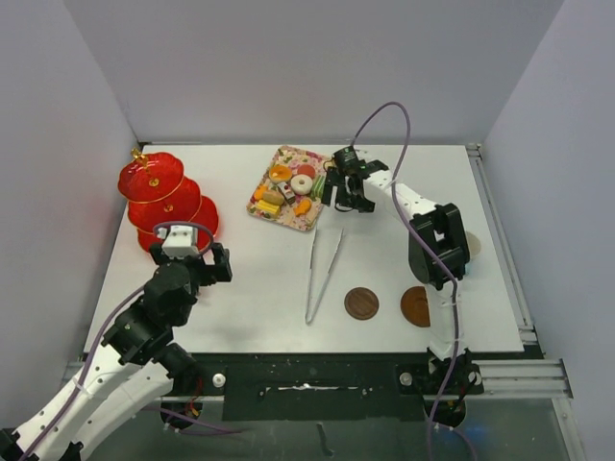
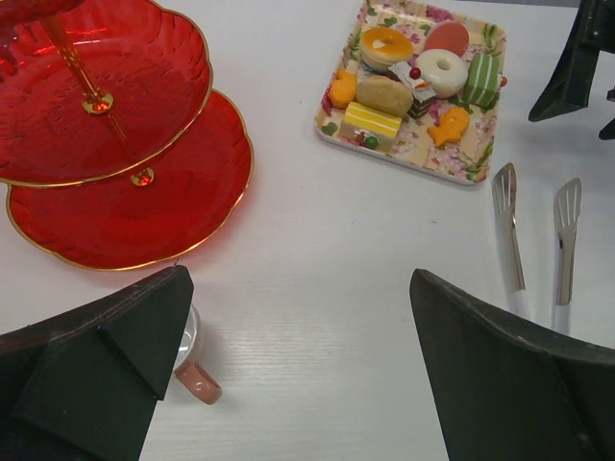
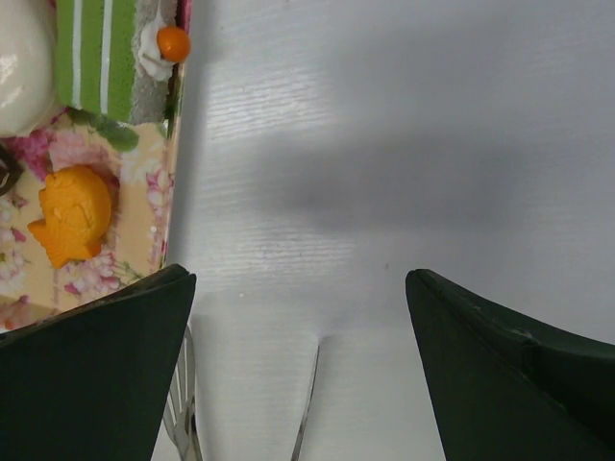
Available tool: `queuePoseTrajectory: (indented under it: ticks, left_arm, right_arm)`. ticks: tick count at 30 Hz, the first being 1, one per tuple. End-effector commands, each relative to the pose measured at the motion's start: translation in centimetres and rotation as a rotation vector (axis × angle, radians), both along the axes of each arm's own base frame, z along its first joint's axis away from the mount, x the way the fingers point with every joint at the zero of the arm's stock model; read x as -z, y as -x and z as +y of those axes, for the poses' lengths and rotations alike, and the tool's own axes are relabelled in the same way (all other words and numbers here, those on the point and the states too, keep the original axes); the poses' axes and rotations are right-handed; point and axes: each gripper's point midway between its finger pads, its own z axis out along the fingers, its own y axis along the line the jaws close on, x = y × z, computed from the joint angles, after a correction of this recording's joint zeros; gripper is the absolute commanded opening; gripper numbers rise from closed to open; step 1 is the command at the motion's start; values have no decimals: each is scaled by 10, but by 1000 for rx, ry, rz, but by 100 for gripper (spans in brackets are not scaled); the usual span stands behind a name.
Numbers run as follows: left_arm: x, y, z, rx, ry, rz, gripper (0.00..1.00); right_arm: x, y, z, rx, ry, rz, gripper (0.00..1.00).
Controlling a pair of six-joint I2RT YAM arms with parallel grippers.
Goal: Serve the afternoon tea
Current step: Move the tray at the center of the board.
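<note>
The red three-tier stand (image 1: 165,197) with a gold handle stands at the far left and also shows in the left wrist view (image 2: 115,154). A floral tray of small cakes (image 1: 291,187) lies at the back middle and also shows in the left wrist view (image 2: 413,91). My left gripper (image 1: 197,254) is open and empty, just in front of the stand. The pink cup's handle (image 2: 197,376) peeks out under its left finger (image 2: 106,355). My right gripper (image 1: 344,192) is open and empty beside the tray's right edge (image 3: 163,192), over the tips of the metal tongs (image 3: 183,408). Two brown saucers (image 1: 361,303) (image 1: 416,306) lie front right. The light-blue cup is mostly hidden behind my right arm.
The tongs (image 1: 324,261) lie in the middle, handle end toward me, and also show in the left wrist view (image 2: 538,230). A pale object (image 1: 474,243) is half hidden behind the right arm. Grey walls enclose the left, back and right sides of the table.
</note>
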Motion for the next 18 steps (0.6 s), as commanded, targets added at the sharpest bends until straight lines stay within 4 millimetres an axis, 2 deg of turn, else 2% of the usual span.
queuePoseTrajectory:
  ticks: [1, 6, 10, 18]
  left_arm:
    - [-17, -7, -3, 6, 49, -54, 97]
    - [-16, -10, -1, 7, 52, -51, 97]
    - [-15, -12, 2, -5, 50, -47, 97]
    - [-14, -13, 1, 0, 50, -44, 97]
  right_arm:
    - [-17, -28, 13, -18, -77, -64, 98]
    - [-11, -40, 25, -45, -117, -56, 98]
    - [8, -41, 28, -50, -130, -20, 98]
    - [35, -40, 10, -7, -67, 28, 98]
